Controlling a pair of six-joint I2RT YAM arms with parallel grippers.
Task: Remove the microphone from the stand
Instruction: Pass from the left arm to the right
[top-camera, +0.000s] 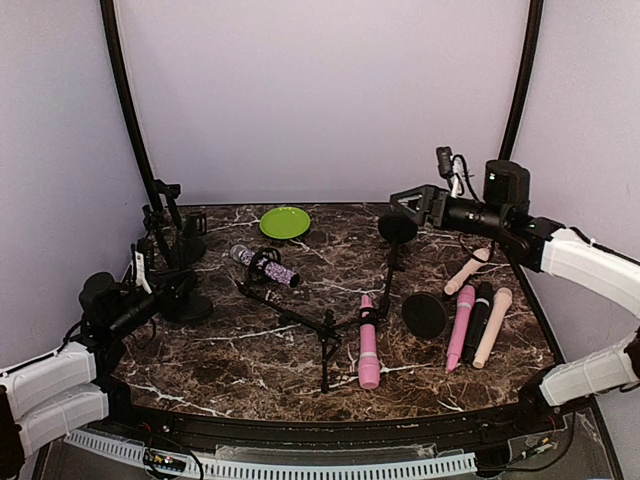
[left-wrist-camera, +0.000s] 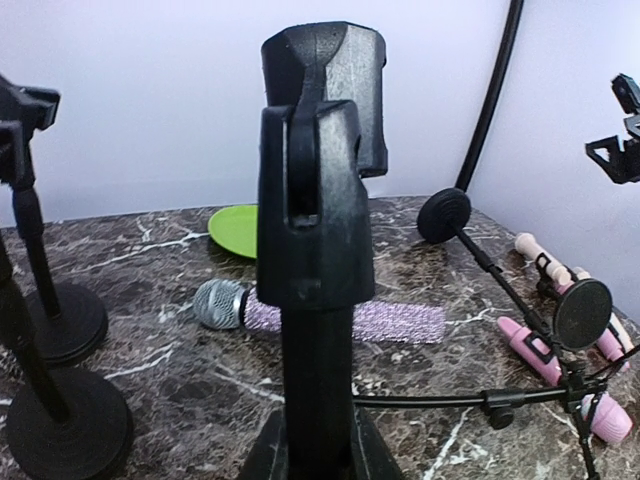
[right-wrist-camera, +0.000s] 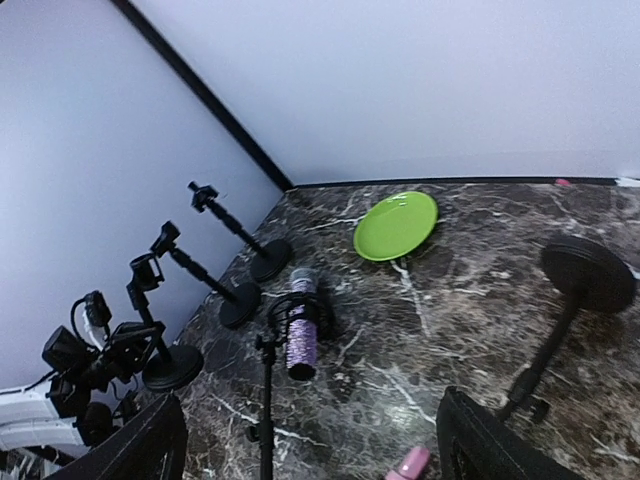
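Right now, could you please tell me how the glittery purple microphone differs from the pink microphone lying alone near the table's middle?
Finish: the purple microphone is glittery with a silver mesh head, while the pink microphone is smooth pink.
Support: the purple microphone sits in the clip of a stand, and the pink microphone is in a stand's clip too.
Direction: the purple microphone lies aslant, while the pink microphone runs near to far.
Both are handheld-style microphones.

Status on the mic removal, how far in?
Done: nothing visible; the glitter microphone still looks seated in the tripod stand. In hand: left gripper is shut on another stand's post, its clip empty; right gripper is open in the air, holding nothing. Left: grasp the microphone and lift it out.
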